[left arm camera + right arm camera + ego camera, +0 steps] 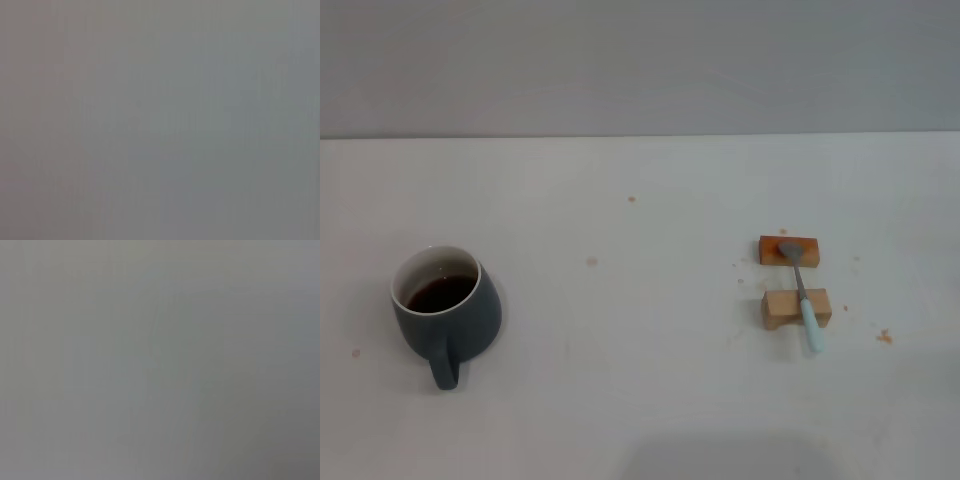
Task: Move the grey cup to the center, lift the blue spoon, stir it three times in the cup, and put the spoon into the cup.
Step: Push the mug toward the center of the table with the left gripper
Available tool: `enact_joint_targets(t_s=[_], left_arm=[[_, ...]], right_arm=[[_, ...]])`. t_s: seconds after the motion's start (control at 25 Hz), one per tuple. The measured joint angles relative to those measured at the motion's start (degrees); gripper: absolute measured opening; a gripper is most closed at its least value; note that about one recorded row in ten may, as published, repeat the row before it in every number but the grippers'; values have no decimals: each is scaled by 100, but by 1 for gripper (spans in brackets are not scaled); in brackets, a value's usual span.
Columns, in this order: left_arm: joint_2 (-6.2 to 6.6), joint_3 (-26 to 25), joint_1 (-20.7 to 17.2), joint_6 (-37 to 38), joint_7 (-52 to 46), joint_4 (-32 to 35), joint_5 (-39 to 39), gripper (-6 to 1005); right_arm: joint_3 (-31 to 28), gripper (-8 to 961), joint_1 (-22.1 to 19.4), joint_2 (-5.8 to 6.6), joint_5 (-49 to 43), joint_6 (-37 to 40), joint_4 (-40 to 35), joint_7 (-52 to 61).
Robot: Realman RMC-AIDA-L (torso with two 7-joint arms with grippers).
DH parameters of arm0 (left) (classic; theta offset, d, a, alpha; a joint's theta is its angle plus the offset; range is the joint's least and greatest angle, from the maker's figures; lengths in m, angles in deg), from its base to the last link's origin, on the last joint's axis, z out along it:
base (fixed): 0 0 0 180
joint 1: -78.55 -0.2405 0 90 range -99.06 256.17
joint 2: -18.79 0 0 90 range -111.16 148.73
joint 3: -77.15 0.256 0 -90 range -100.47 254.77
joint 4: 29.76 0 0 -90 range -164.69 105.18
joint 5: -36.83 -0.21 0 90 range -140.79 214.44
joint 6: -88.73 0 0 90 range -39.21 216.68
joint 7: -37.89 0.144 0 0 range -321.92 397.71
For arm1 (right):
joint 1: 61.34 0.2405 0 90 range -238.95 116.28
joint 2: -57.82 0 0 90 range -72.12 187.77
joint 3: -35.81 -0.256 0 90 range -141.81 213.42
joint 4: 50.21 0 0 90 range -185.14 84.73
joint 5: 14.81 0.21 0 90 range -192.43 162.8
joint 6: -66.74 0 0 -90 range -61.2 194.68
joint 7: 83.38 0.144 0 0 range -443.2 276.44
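Note:
The grey cup [447,311] stands upright at the left of the white table, its loop handle toward the front edge and dark brown liquid inside. At the right, the blue spoon [801,291] lies across two small wooden blocks, its grey metal bowl on the far orange-brown block [788,250] and its pale blue handle over the near tan block [796,308], pointing toward me. Neither gripper nor arm appears in the head view. Both wrist views show only a plain grey surface.
The white table [640,300] runs back to a grey wall. A few small orange-brown specks dot the tabletop, one near the middle back [632,199] and one at the right [885,337].

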Motion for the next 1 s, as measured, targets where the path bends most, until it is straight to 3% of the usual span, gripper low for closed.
enact_joint_targets(t_s=[1.0], left_arm=[[-26, 56, -59, 242, -31, 118, -3, 825]], right_arm=[[53, 819, 102, -1, -32, -11, -126, 46]])
